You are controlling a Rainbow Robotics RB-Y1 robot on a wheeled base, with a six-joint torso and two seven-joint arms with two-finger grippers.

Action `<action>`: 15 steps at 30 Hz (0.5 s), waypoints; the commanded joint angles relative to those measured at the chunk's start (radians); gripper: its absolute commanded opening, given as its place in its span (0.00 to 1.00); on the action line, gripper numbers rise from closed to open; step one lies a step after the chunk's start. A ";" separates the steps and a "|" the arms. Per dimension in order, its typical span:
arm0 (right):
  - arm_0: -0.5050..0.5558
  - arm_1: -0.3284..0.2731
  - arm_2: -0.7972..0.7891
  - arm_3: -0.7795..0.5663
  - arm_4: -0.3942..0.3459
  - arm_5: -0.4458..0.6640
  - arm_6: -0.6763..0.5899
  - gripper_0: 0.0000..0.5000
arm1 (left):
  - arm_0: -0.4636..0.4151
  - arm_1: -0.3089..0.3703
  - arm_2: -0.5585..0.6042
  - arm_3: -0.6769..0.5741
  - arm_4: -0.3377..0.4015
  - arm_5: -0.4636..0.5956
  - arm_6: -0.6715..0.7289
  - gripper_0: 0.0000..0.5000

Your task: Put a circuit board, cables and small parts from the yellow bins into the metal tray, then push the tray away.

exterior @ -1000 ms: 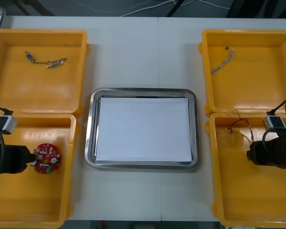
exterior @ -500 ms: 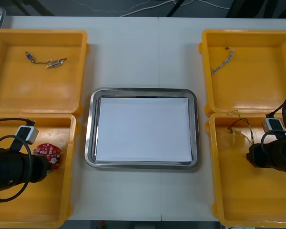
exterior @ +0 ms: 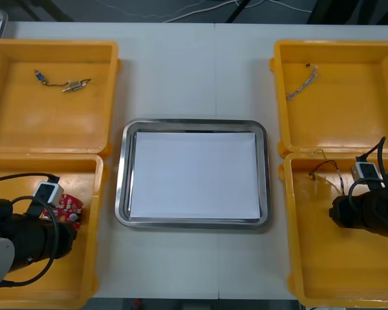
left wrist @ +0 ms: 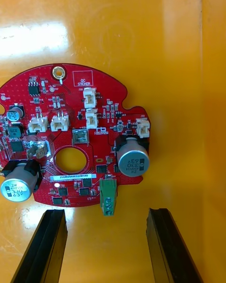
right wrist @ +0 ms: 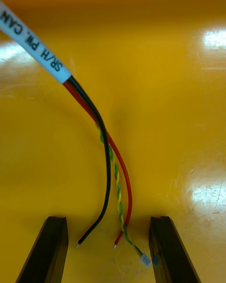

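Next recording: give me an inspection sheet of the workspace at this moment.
Surface: light table, seam down its middle.
Job's things: metal tray, white inside, holding nothing; circuit board in near left bin; small metal parts in far left bin.
Clutter: nothing seen.
Grippers: left gripper open, just short of the board; right gripper open, astride the red-black cable ends.
Cables: red-black cable with green-yellow strand in near right bin; twisted cable in far right bin.
Surroundings: dark floor, cords beyond the far edge.

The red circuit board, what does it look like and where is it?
The round red circuit board lies flat on the floor of the near left yellow bin. It has a centre hole, white sockets, silver cylinders and a green block at its rim. The left gripper hangs open, fingertips just short of it.
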 commanded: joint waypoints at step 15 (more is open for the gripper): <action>0.022 0.019 0.021 0.005 0.023 -0.008 0.033 0.00 | 0.012 -0.024 -0.047 -0.032 -0.074 -0.010 -0.025 1.00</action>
